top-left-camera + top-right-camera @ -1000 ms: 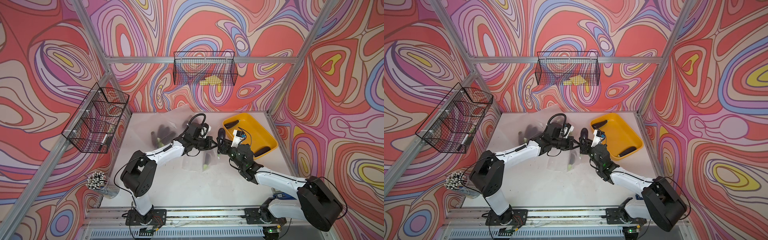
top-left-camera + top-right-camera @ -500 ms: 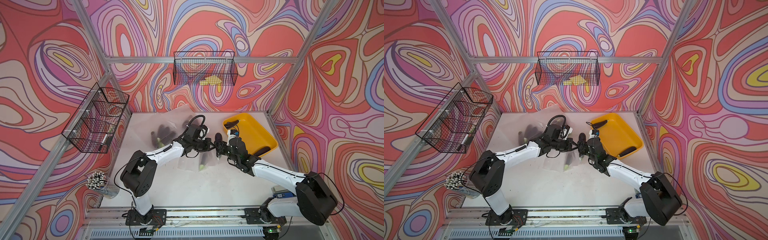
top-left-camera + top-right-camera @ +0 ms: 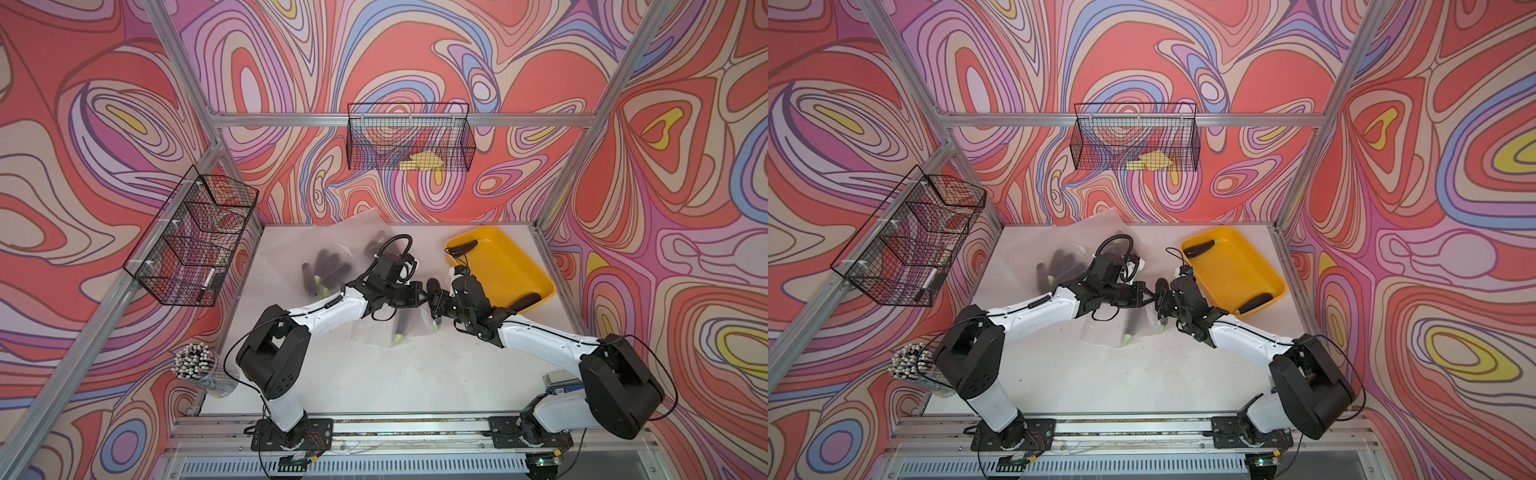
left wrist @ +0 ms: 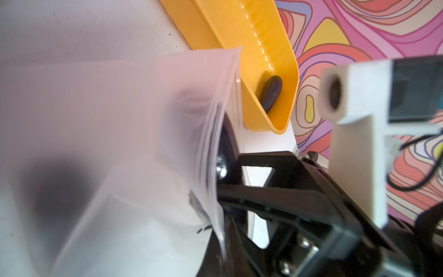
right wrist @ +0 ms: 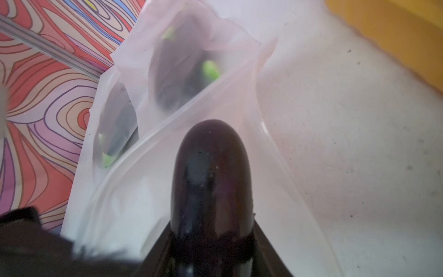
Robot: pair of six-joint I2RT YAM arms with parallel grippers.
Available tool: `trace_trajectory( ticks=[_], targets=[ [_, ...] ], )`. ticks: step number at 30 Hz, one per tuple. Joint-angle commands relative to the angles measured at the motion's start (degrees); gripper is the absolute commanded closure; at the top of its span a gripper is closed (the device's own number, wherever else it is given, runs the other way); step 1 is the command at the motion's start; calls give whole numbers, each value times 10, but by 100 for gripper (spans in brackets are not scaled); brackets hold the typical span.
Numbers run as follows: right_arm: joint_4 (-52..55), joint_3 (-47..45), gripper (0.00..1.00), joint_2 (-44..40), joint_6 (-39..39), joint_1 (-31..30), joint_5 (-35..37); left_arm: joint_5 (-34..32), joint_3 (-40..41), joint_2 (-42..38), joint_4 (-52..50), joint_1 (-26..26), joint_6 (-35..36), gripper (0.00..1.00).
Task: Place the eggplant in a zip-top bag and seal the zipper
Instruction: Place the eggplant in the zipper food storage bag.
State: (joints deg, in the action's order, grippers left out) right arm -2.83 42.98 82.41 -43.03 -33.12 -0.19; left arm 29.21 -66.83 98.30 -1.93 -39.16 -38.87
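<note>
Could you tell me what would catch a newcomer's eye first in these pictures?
The two arms meet mid-table: the right hand grips a glossy dark eggplant, pointed nose-first at the open mouth of a zip-top bag whose edge the left hand pinches. On the robot's right sits a bright yellow tray holding two spare eggplants, all against loud swirling walls.

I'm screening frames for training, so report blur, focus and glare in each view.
Left wrist: the zip-top bag fills the near field, smeared and out of focus; the yellow tray behind is sharp, with small glints along its rim. Right wrist: the eggplant is soft, with pale reflections; the filled bags beyond are blurred. Both top views: evenly lit, mostly sharp.
</note>
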Motion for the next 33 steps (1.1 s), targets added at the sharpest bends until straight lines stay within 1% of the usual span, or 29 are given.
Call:
trace_trajectory(
  ticks=[1, 2, 4, 5, 6, 8, 11, 14, 16, 18, 20, 23, 26, 27, 28, 30, 33],
  targets=[
    [27, 25, 55, 19, -26, 2, -46, -9, 8, -38, 26, -18, 17, 100],
    [29, 31, 51, 21, -35, 3, -44, -6, 12, -38, 28, -20, 14, 100],
    [33, 48, 46, 28, -48, 5, -47, 4, 14, -34, 29, -21, 12, 100],
    [46, 63, 41, 32, -58, 7, -48, 2, 15, -32, 26, -22, 9, 100],
    [62, 83, 38, 36, -64, 9, -54, -2, 17, -29, 24, -22, 4, 100],
    [94, 117, 34, 32, -65, 12, -70, -30, 18, -21, 8, -22, -1, 100],
    [136, 142, 32, -7, -48, 17, -78, -32, 19, -1, 17, -19, -8, 100],
    [181, 151, 32, -53, -30, 36, -86, -32, 17, 17, 30, -18, -12, 100],
    [204, 155, 32, -78, -21, 62, -95, -29, 18, 25, 38, -16, -16, 100],
    [212, 156, 32, -94, -15, 104, -98, -26, 19, 29, 39, -16, -17, 100],
    [200, 158, 32, -86, 0, 143, -98, -25, 21, 30, 39, -16, -17, 100],
    [127, 152, 31, -54, 4, 186, -142, -23, 21, 34, 39, -15, -18, 100],
    [61, 155, 32, -19, -9, 192, -200, -23, 14, 39, 36, -15, -19, 100],
    [47, 155, 32, -13, -17, 192, -209, -24, 13, 39, 34, -15, -19, 100],
    [39, 150, 32, -11, -24, 192, -202, -25, 13, 39, 32, -13, -20, 100],
    [66, 155, 33, -4, -9, 199, -141, -24, 22, 32, 31, -8, -21, 100],
    [91, 188, 33, 57, 11, 240, -92, -31, 44, 14, 26, 4, -20, 100]
  ],
)
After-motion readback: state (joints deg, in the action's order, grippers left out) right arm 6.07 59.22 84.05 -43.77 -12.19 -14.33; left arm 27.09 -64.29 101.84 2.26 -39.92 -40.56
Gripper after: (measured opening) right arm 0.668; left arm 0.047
